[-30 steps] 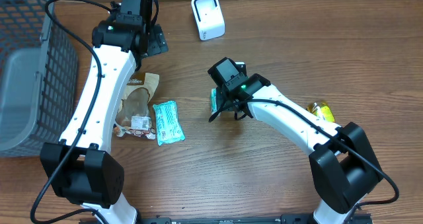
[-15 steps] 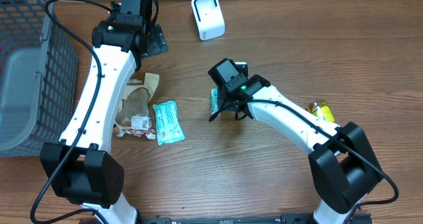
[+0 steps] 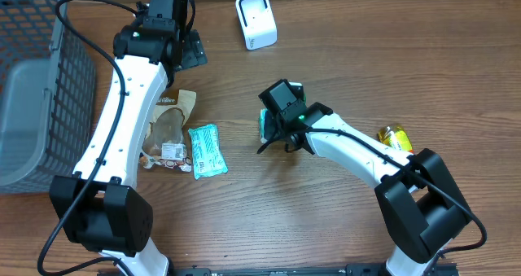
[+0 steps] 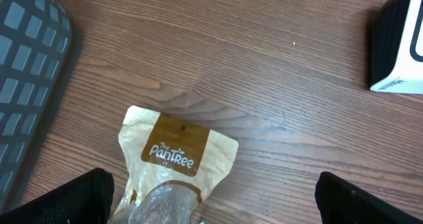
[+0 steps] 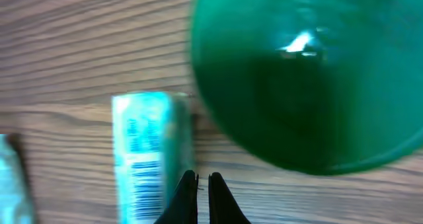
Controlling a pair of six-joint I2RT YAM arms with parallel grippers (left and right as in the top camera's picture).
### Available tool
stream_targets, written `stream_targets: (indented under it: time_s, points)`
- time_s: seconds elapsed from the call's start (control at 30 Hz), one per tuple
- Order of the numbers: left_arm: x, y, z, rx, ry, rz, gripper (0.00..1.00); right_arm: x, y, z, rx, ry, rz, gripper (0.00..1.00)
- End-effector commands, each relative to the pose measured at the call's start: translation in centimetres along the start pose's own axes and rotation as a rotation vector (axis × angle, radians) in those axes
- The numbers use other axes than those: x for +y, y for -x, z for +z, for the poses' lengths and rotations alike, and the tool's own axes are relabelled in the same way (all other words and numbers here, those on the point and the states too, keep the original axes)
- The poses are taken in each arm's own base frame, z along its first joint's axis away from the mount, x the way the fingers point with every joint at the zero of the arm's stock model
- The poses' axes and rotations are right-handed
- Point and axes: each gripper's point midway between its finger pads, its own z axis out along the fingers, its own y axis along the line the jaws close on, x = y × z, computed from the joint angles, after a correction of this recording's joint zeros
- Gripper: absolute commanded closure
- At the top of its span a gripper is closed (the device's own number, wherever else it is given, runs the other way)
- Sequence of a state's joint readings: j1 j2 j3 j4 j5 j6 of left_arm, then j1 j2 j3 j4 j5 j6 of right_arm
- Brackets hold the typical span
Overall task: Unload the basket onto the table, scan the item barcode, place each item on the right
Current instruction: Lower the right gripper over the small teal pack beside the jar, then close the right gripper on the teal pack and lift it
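A small teal box [image 5: 145, 159] with a barcode on its face lies on the wooden table; from above it shows as a teal edge [image 3: 264, 124] beside my right arm. My right gripper [image 5: 203, 199] is shut with nothing between its fingers, its tips right against the box's right side. A large blurred dark green round thing [image 5: 310, 72] fills the upper right of the right wrist view. The white scanner [image 3: 256, 20] stands at the back of the table. My left gripper [image 4: 218, 211] hangs open above a brown PanTree pouch [image 4: 175, 156], near the back left [image 3: 187, 52].
A grey mesh basket [image 3: 28, 81] takes up the left edge. Another teal packet [image 3: 205, 150] lies beside the brown pouch [image 3: 167, 125]. A yellow item [image 3: 395, 136] sits to the right, behind my right arm. The scanner's side [image 4: 400, 45] shows in the left wrist view.
My right arm has shifted slightly toward the front, still shut beside the teal box. The left arm has not moved.
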State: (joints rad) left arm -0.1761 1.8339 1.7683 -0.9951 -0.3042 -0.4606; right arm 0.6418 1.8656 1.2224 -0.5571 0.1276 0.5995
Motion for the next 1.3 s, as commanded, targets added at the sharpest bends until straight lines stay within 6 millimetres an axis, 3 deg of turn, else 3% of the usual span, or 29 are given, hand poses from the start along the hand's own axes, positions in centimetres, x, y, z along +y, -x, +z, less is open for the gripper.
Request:
stream_targets:
  time_s: [0.0, 0.4, 0.47, 0.57, 0.6, 0.97, 1.07, 1.27]
  points:
    - [0.1, 0.8, -0.9, -0.034, 0.0, 0.005, 0.01, 1.5, -0.5, -0.2, 0.037, 0.086, 0.01, 0.96]
    - [0.1, 0.8, -0.9, -0.034, 0.0, 0.005, 0.01, 2.4, -0.6, -0.3, 0.049, 0.136, 0.01, 0.92]
    - [0.1, 0.8, -0.9, -0.034, 0.0, 0.005, 0.0, 2.4, -0.6, -0.3, 0.048, 0.136, 0.01, 0.85]
    - [0.1, 0.8, -0.9, -0.034, 0.0, 0.005, 0.0, 2.4, -0.6, -0.3, 0.049, 0.136, 0.01, 0.65]
    - [0.1, 0.8, -0.9, -0.034, 0.0, 0.005, 0.01, 2.4, -0.6, -0.3, 0.048, 0.135, 0.009, 0.64]
    - [0.1, 0.8, -0.9, -0.034, 0.0, 0.005, 0.0, 2.5, -0.9, 0.1, 0.049, 0.152, -0.011, 0.57]
    - [0.1, 0.8, -0.9, -0.034, 0.0, 0.005, 0.0, 3.5, -1.5, 0.1, 0.068, 0.213, -0.127, 0.53]
    - [0.1, 0.8, -0.9, -0.034, 0.0, 0.005, 0.01, 4.3, -0.5, 0.4, 0.024, 0.242, -0.136, 0.52]
